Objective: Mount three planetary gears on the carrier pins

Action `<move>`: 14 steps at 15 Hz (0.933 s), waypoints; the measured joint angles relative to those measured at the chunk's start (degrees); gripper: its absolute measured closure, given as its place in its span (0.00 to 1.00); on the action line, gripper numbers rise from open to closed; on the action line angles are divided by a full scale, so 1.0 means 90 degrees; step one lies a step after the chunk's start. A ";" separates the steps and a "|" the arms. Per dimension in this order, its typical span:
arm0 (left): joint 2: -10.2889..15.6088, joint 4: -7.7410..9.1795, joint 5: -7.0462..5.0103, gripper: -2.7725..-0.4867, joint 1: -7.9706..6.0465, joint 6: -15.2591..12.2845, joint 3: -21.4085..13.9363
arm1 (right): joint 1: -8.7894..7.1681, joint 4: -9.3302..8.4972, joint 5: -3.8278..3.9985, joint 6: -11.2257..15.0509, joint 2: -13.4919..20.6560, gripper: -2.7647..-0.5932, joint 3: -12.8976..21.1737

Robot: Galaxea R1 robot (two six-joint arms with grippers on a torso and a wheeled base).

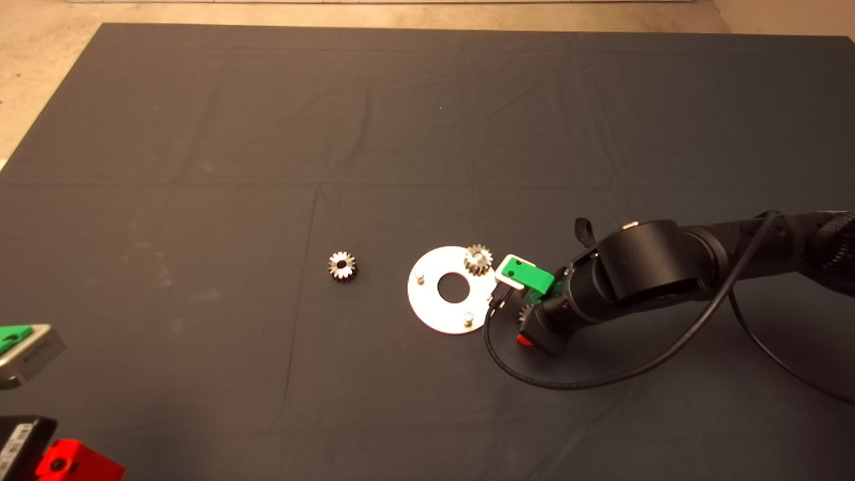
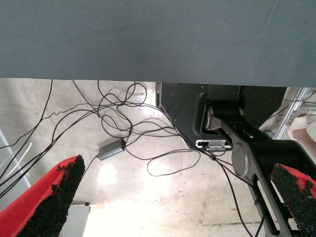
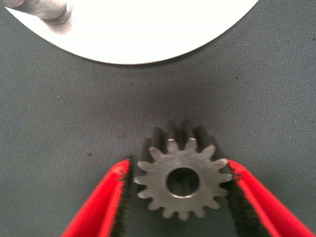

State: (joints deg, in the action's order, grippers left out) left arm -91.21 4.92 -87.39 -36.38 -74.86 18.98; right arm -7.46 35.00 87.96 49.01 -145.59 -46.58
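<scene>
A white carrier disc lies mid-mat. One planetary gear sits on its far pin. Two carrier pins stand bare. A second gear lies flat on the mat left of the disc. A third gear lies on the mat just right of the disc, partly under the right wrist. My right gripper is down over it, both pads against its teeth. The disc edge and one pin show just beyond. My left gripper is parked at the lower left, open.
The right arm's black cable loops above the mat right of the disc. The left wrist view shows the mat's edge, floor cables and the robot's dark base.
</scene>
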 joint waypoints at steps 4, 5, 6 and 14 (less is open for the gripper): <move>0.0001 0.0000 0.0000 0.01 0.0000 0.0000 0.0000 | 0.0003 -0.0002 -0.0007 0.0000 -0.0005 0.71 -0.0046; 0.0000 0.0000 0.0000 0.01 0.0000 0.0000 0.0000 | 0.0003 -0.0002 -0.0015 0.0001 -0.0018 0.71 -0.0072; 0.0000 0.0000 0.0000 0.01 0.0000 0.0000 0.0000 | 0.0003 -0.0002 -0.0015 0.0003 -0.0018 0.71 -0.0080; 0.0001 0.0000 0.0000 0.01 0.0000 0.0000 0.0000 | 0.0018 -0.0002 -0.0019 0.0003 -0.0019 0.75 -0.0095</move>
State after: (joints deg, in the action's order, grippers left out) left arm -91.20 4.92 -87.39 -36.38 -74.86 18.98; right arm -7.30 34.97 87.78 49.03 -145.76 -47.43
